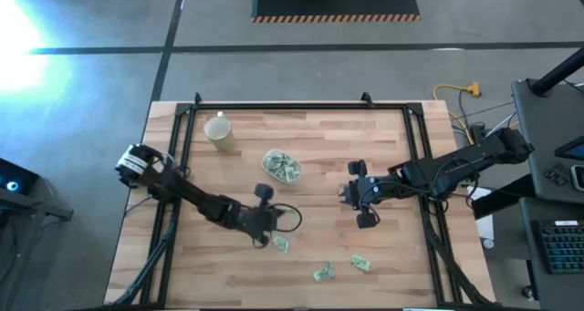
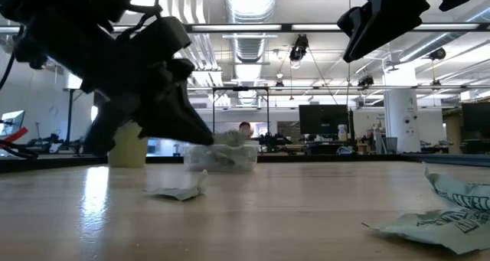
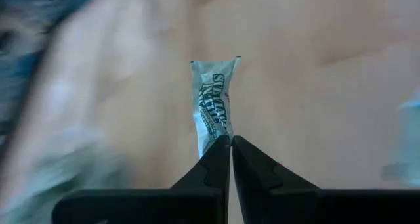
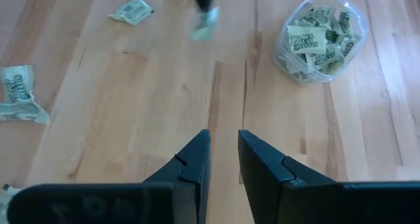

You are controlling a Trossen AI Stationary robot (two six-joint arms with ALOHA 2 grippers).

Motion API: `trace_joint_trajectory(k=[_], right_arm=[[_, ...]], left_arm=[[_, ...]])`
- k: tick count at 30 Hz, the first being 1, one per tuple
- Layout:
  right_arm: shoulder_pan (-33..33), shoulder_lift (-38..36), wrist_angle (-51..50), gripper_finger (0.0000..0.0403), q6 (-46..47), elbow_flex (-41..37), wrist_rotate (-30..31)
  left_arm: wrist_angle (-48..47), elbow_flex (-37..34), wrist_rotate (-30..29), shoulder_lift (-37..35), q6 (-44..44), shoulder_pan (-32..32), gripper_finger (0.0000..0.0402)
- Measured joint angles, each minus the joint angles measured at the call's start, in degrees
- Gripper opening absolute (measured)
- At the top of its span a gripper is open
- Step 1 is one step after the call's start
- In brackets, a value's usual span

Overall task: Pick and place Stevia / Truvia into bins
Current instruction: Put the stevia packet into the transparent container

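Pinching one sachet by its lower end, our left gripper has its jaws clenched on the paper, lower centre of the high view. Two loose sachets lie near the bottom edge. Farther up, the clear tub holds more. Our right gripper, jaws slightly parted on nothing, hovers right of centre.

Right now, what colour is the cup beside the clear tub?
Pale yellow cup, opaque; high view shows it best.

Industrial lab: exposed ducts, monitors
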Motion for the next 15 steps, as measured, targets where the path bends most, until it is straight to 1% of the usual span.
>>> trace_joint_trajectory(k=[4,7,8,11,13,15], right_arm=[[0.0,0.0,1.1,0.0068,-0.9,-0.3,0.1],[0.0,0.0,2.2,0.0068,-1.5,-0.6,0.1],[0.0,0.0,2.4,0.0068,-1.5,-0.6,0.1],[0.0,0.0,2.5,0.0068,-1.5,-0.6,0.1],[0.0,0.0,2.6,0.0068,-1.5,-0.6,0.1],[0.0,0.0,2.5,0.0068,-1.5,-0.7,0.1]], left_arm=[[-5.8,0.0,-11.2,-4.3,0.3,0.3,0.0],[-9.8,0.0,-16.5,-7.8,1.7,1.3,0.0],[-10.6,0.0,-17.4,-8.9,2.0,2.0,0.0],[-13.2,0.0,-17.4,-12.4,3.0,4.6,0.0],[-13.7,0.0,-17.4,-13.8,3.3,7.0,0.0],[-16.3,-0.1,-17.1,-15.4,3.6,9.8,0.0]])
